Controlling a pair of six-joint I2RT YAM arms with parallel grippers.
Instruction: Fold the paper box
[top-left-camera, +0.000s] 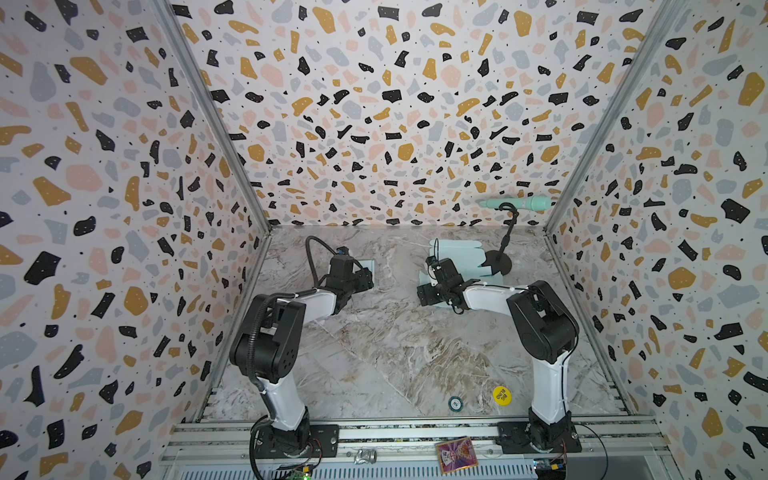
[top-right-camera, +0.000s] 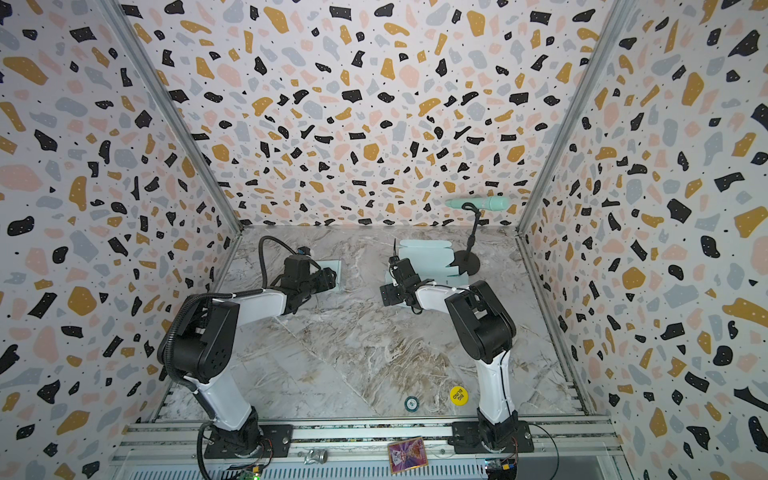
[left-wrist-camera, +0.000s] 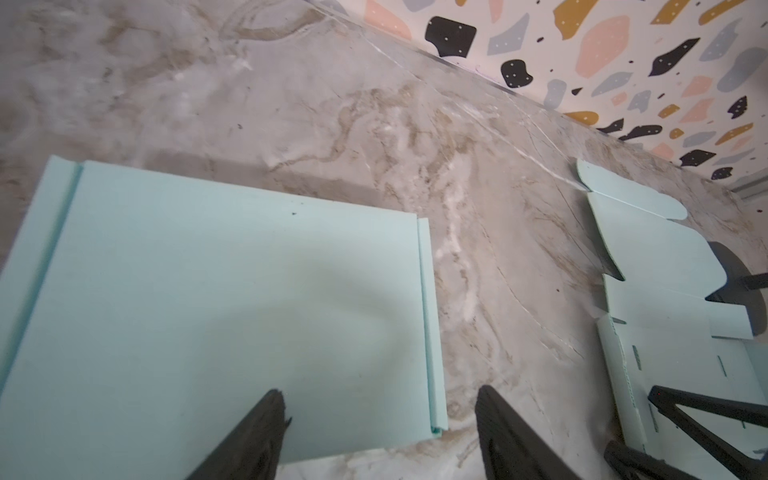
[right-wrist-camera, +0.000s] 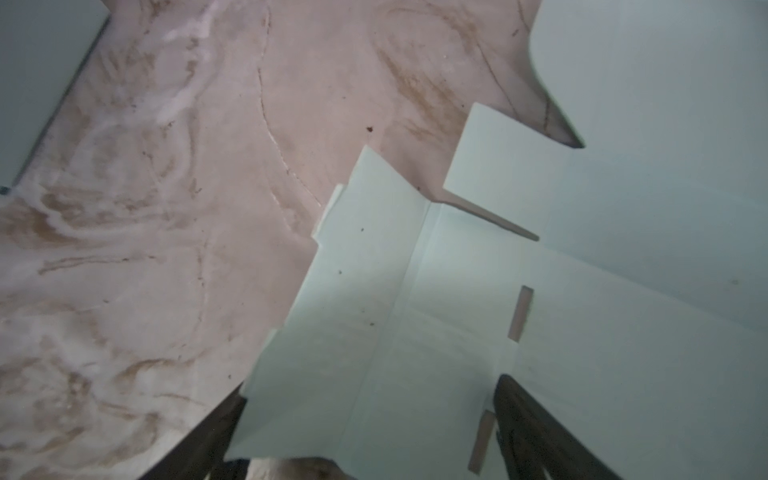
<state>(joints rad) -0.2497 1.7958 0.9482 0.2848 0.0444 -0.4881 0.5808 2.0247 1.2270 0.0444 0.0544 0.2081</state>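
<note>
The paper box (top-left-camera: 457, 253) (top-right-camera: 424, 254) is a pale mint cut-out sheet lying unfolded at the back right of the marble table. In the right wrist view its creases, slots and side flaps (right-wrist-camera: 374, 257) show. My right gripper (right-wrist-camera: 368, 419) (top-left-camera: 434, 268) is open and straddles one raised side flap, with one finger (right-wrist-camera: 216, 428) outside the flap's edge and the other (right-wrist-camera: 519, 415) over the sheet. My left gripper (left-wrist-camera: 380, 419) (top-left-camera: 365, 276) is open above the corner of a second mint piece (left-wrist-camera: 208, 311) (top-right-camera: 334, 270), which is folded flat. One of its fingers is over that piece, the other over bare table.
A teal microphone (top-left-camera: 517, 203) stands on a black stand whose round base (top-left-camera: 498, 262) is partly under the sheet's right edge. A yellow disc (top-left-camera: 502, 395) and a small round chip (top-left-camera: 455, 402) lie near the front. A card (top-left-camera: 456, 454) and crumpled foil (top-left-camera: 365, 456) rest on the front rail. Patterned walls enclose three sides.
</note>
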